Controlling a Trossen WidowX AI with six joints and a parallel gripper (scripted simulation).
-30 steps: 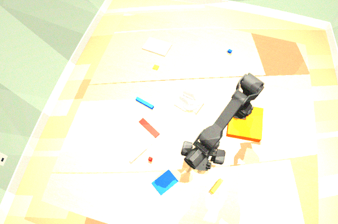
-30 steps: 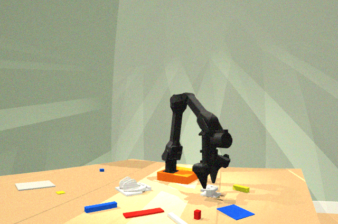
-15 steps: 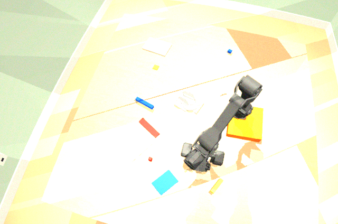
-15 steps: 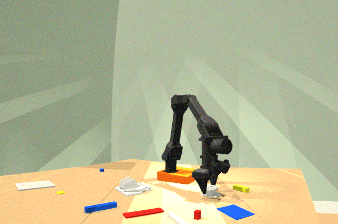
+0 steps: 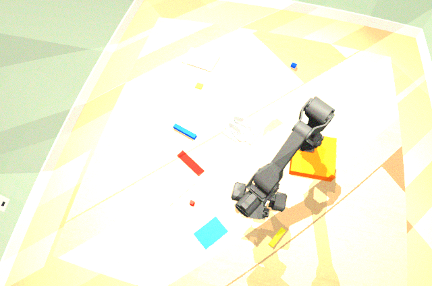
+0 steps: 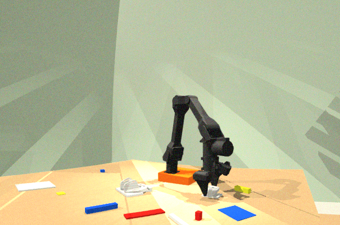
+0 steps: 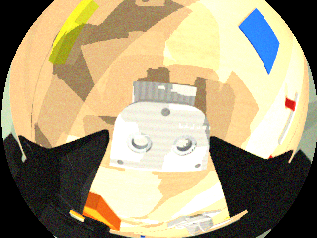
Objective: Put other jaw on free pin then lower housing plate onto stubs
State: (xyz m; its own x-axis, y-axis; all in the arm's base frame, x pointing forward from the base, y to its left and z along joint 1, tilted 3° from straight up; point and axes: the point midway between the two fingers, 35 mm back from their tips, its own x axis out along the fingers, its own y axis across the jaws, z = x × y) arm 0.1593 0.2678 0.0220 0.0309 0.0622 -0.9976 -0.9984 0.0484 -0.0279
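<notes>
The white housing plate (image 7: 160,158) (image 6: 213,191), with two round holes or sockets and a ribbed block at one edge, sits low at the table. My gripper (image 7: 160,139) (image 6: 210,190) (image 5: 258,196) points down over it, open, with one finger at each side of the plate and nothing clamped. Any contact between fingers and plate is unclear. The white gripper assembly (image 6: 131,187) (image 5: 239,130) (image 7: 192,224) with its curved jaws stands on its base, apart from my gripper, toward the arm's far side. Its pins and gear teeth are too small or washed out to tell.
An orange block (image 5: 312,162) (image 6: 177,178) lies under the arm's base. A yellow bar (image 6: 242,189) (image 7: 71,32) and a blue square (image 6: 237,213) (image 7: 262,41) lie near the gripper. A red cube (image 6: 198,215), red strip (image 6: 144,213), blue bar (image 6: 101,207) and white strip (image 6: 177,219) lie farther off.
</notes>
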